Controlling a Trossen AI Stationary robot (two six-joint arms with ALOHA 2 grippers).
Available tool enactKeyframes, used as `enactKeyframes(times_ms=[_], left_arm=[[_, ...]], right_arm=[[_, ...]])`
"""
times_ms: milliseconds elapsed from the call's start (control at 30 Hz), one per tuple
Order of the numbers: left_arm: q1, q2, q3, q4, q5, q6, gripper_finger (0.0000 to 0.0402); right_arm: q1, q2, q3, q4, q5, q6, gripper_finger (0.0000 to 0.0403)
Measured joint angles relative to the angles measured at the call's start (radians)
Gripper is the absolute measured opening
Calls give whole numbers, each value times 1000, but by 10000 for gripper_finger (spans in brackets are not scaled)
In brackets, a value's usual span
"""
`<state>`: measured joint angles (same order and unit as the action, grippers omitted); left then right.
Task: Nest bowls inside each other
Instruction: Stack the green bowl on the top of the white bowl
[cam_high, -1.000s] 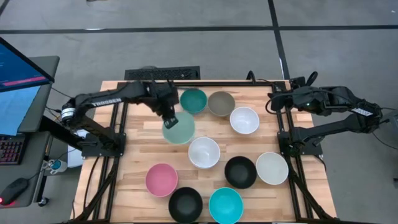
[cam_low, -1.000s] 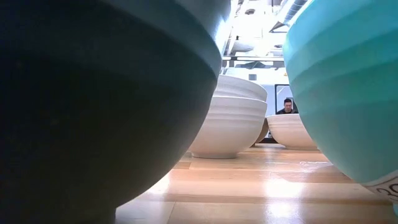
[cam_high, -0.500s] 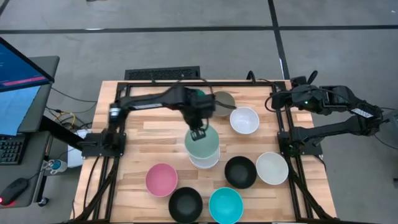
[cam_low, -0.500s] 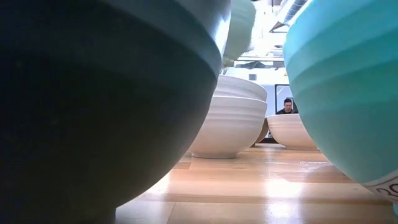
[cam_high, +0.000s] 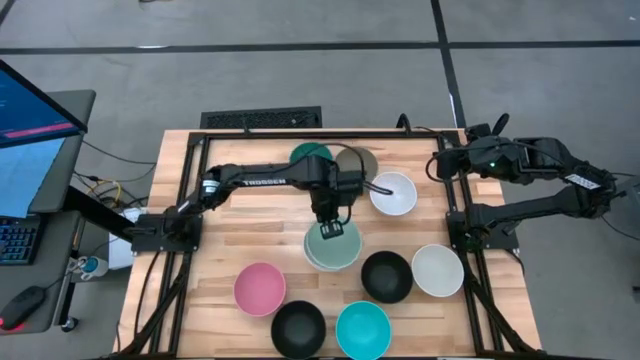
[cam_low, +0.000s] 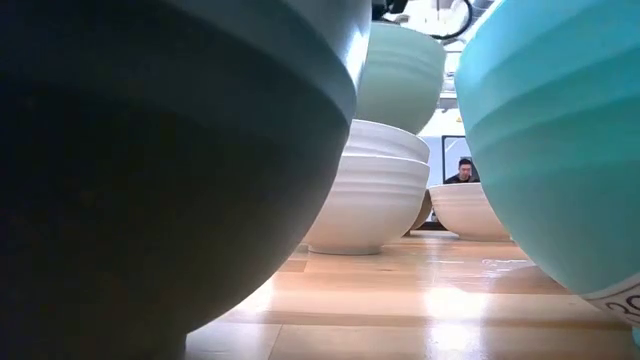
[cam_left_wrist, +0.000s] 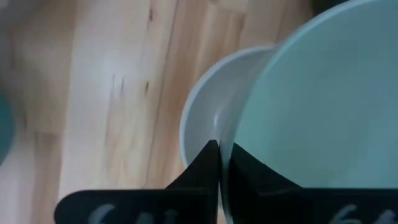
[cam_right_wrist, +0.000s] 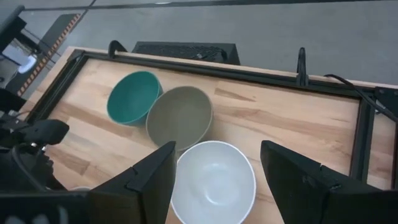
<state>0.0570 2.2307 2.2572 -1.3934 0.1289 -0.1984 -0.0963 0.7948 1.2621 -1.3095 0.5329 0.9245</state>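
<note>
Dark arms (cam_high: 270, 180), white lettering

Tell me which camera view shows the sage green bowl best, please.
The high view: the sage green bowl shows whole, held by the left tool over the white bowl. The low view shows its side; the left wrist view its rim and much of its inside; the right wrist view nothing.

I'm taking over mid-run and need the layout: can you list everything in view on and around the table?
sage green bowl: one, held over the stacked white bowls, not yet seated
stacked white bowls: two, table centre
teal bowl: one, far edge
taupe bowl: one, beside teal
white bowl: one, right of taupe
off-white bowl: one, right side
black bowls: two, near side
pink bowl: one, near left
cyan bowl: one, near edge
box: one, black, behind table
left gripper: shut on the sage rim
right gripper: open, parked far right
</note>
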Motion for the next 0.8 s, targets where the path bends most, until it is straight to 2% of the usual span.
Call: enactKeyframes(times_ms=[267, 433, 533, 800], left_arm=[[-10, -1, -4, 2, -139, 23, 0], [-14, -1, -5, 12, -129, 36, 0], [-17, -5, -37, 84, -116, 37, 0], [-25, -9, -161, 103, -76, 34, 3]], right_arm=[[0, -16, 0, 0, -9, -16, 256], [0, -33, 0, 0, -9, -17, 256], [0, -42, 0, 0, -9, -17, 256], [0, -59, 0, 0, -9, -17, 256]])
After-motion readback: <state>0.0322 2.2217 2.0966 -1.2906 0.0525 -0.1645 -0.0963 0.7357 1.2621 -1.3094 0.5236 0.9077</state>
